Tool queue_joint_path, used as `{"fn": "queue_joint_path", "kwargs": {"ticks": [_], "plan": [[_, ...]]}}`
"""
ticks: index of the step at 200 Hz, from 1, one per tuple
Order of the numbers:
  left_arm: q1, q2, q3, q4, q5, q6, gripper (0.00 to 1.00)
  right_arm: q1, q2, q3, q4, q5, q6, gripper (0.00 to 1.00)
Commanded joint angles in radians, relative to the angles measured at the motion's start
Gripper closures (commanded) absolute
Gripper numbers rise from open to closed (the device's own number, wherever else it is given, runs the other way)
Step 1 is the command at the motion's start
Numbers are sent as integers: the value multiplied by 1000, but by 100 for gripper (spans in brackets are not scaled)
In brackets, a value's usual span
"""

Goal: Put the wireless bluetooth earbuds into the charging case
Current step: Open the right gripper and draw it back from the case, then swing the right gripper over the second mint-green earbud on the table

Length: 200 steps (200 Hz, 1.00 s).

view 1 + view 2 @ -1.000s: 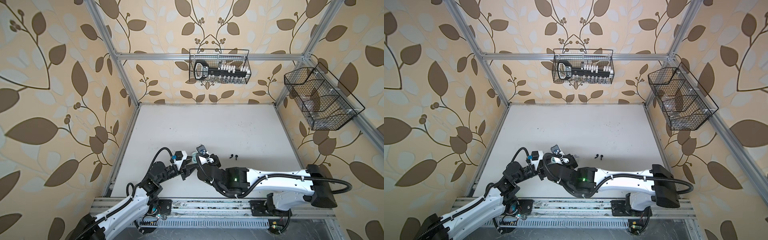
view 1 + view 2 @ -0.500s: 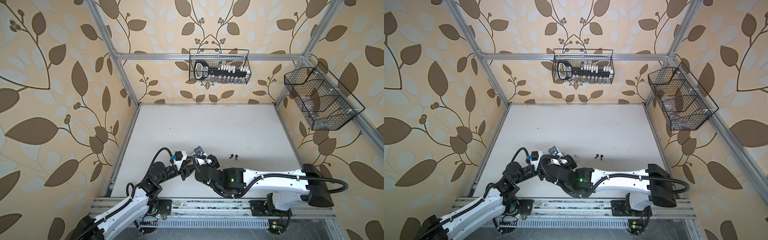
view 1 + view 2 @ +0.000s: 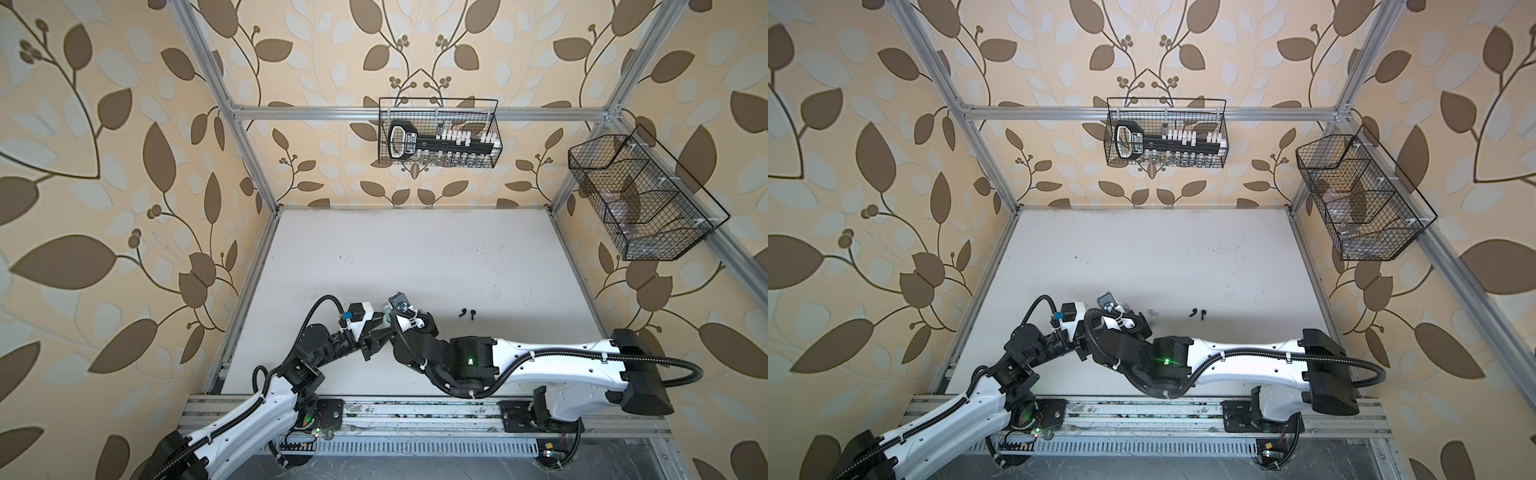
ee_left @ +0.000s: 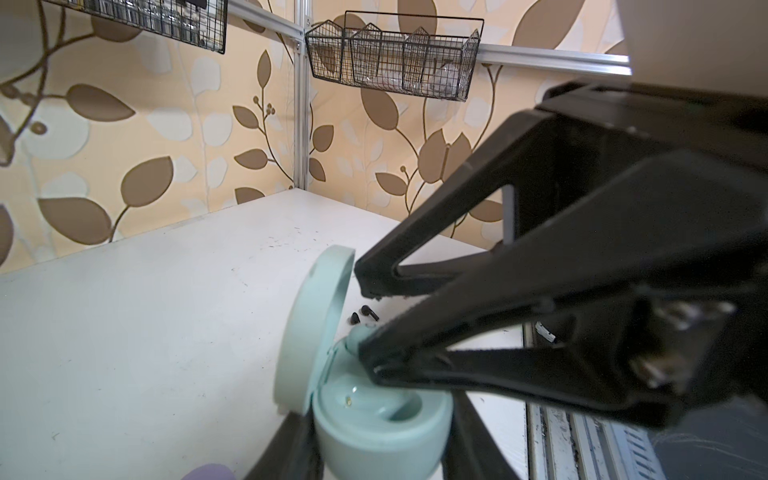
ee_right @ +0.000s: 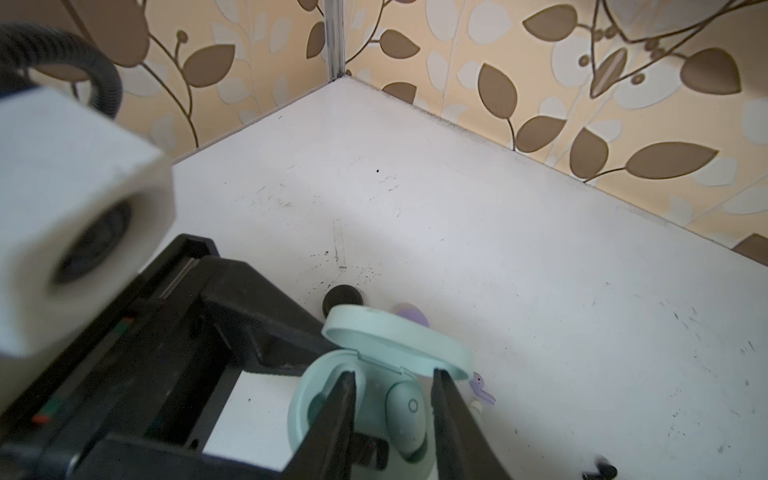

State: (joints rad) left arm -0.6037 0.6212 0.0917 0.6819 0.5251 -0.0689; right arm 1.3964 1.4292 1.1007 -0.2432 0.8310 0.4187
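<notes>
Over the open mint charging case (image 5: 320, 395), the right hand (image 5: 395, 374) has just spread; its fingers (image 5: 332, 415) flank the mint earbud (image 5: 407, 411) resting in its well, judged released. The left hand (image 4: 378, 440) pinches the case base. One lavender earbud (image 5: 482, 386) beside the case and the black pair (image 4: 365, 313) beyond it remain unseated.

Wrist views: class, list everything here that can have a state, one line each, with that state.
mint charging case: lid open.
mint earbud: lying in the case, ungripped.
other socket: empty.
left gripper: shut on the case.
right gripper: open, fingers astride the mint earbud.
black earbuds: loose on the table.
lavender earbud: loose on the table.
</notes>
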Motion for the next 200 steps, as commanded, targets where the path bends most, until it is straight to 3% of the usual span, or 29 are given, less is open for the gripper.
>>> {"fn": "queue_joint_path", "kwargs": {"ticks": [1,49,77,95,115,145,168,200], "plan": [[-10,-15,-13,114,27,37,100,9,-55,13,-12,-32,28,64],[-10,17,-64,224,41,78,100,10,-222,-20,-42,-78,27,63],[-10,104,-75,320,113,109,100,-17,-331,-61,-31,-125,-11,63],[-10,148,-84,383,156,123,100,-139,-389,-100,-28,-246,-22,63],[-11,179,-91,443,210,129,100,-371,-436,-173,-13,-387,-8,63],[-11,180,-101,488,260,129,100,-639,-400,-296,41,-588,26,62],[-13,178,-100,497,282,132,100,-694,-316,-361,97,-635,26,62],[-18,184,-102,531,311,123,100,-678,-241,-374,166,-688,14,61]]}}
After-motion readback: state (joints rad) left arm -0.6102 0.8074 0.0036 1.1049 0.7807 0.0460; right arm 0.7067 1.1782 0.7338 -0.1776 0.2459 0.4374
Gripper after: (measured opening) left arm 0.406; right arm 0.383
